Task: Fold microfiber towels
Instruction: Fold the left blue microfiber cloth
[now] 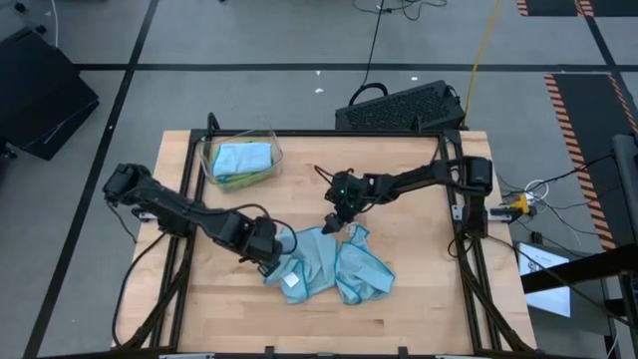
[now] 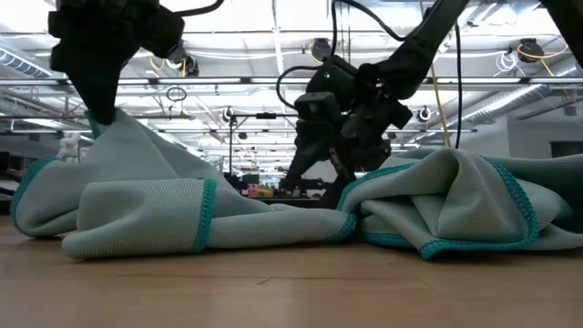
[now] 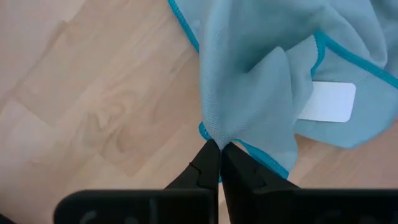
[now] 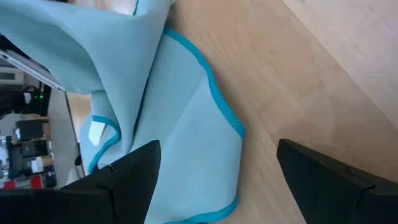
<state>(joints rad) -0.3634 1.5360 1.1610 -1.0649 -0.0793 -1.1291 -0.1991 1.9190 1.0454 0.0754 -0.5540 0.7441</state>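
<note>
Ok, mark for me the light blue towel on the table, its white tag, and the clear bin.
light blue towel (image 1: 351, 267), high view, on its crumpled right half.
white tag (image 3: 328, 102), left wrist view, middle of the tag.
clear bin (image 1: 276, 152), high view, on its right rim.

In the low view, the blue towel (image 2: 273, 214) runs off the right edge, and the left arm (image 2: 105, 46) is cut off at the top. In the clear bin (image 1: 240, 160), the number of stacked towels cannot be determined. The print on the white tag (image 3: 328, 102) is unreadable.
</note>
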